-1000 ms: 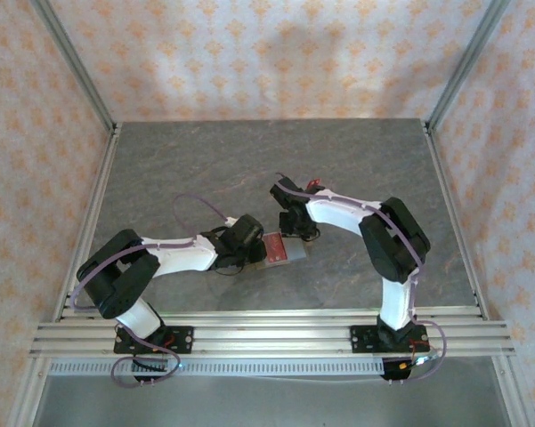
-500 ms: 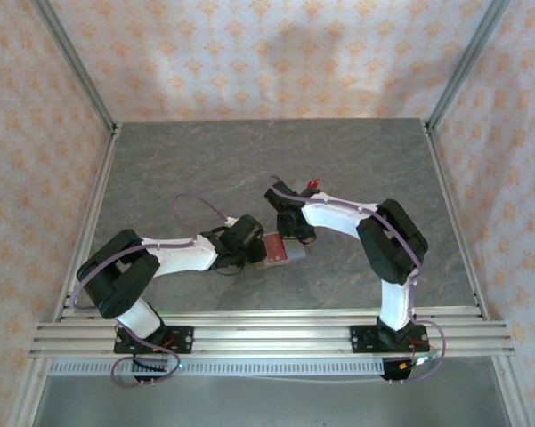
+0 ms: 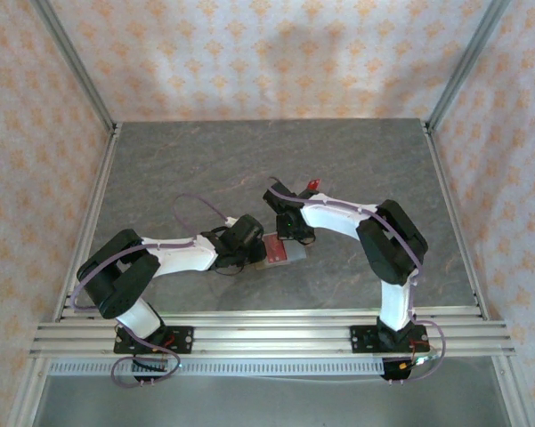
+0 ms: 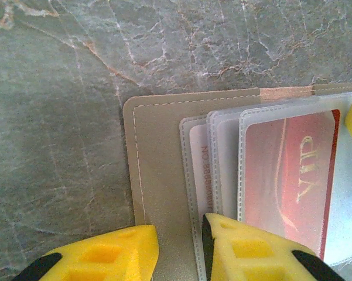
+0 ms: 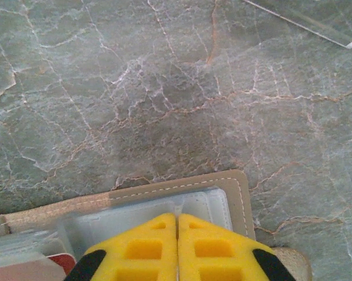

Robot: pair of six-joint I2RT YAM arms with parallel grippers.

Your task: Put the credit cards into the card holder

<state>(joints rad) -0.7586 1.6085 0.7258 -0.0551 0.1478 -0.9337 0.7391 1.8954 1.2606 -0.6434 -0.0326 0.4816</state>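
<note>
The card holder point(image 3: 283, 250) lies open on the table between my two grippers, beige inside with clear sleeves point(image 4: 225, 152). A red credit card point(image 4: 287, 175) marked VIP sits in the top sleeve, and a pale card with a printed number point(image 4: 199, 170) is in the sleeve under it. My left gripper point(image 4: 178, 257) has its yellow fingers point(image 4: 105, 257) apart over the holder's near edge, with bare beige lining between them. My right gripper point(image 5: 177, 219) is shut at the holder's far end, and a small crease of clear sleeve point(image 5: 214, 202) rises at its tips.
The edge of a clear transparent rack point(image 5: 316, 20) lies on the stone table beyond the holder. A small red thing point(image 3: 313, 185) shows behind the right arm. Metal rails point(image 3: 267, 334) run along the near edge, with patterned walls around.
My right gripper has closed its fingers over the holder's far end. The left gripper and the holder have stayed put.
</note>
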